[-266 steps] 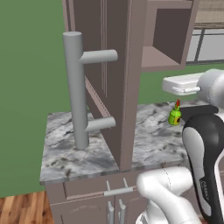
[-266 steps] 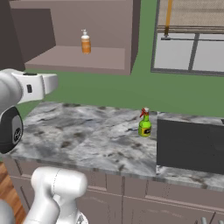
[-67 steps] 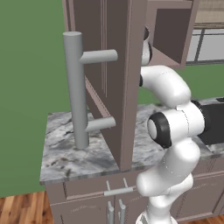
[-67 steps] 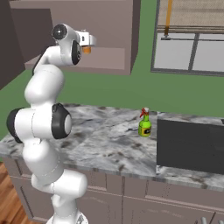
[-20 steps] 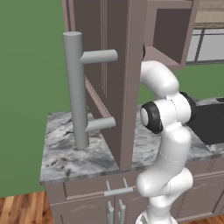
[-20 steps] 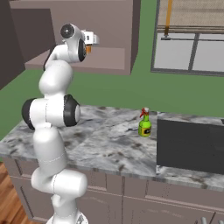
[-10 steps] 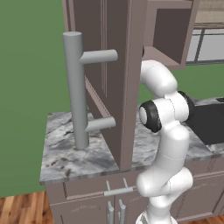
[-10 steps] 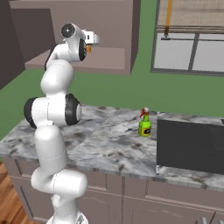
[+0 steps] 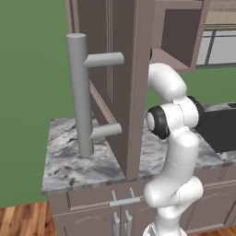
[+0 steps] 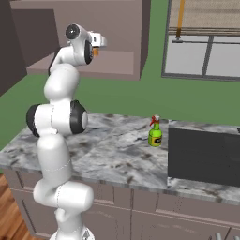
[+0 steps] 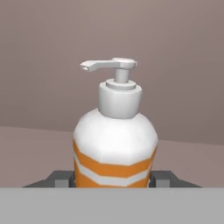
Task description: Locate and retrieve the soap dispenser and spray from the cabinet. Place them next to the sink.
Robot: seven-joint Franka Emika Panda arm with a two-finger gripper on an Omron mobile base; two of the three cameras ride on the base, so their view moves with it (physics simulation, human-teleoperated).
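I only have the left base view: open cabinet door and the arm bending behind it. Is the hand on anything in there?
Observer: Yes. In the hand view the gripper is shut on the soap dispenser, a finger at each side of its base.
Operator: Upright?
Observer: Upright, on the cabinet shelf, pump on top.
Operator: And the spray?
Observer: In the right base view the spray stands on the counter just left of the sink.

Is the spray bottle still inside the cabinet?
No, the green spray bottle stands on the marble countertop beside the dark sink.
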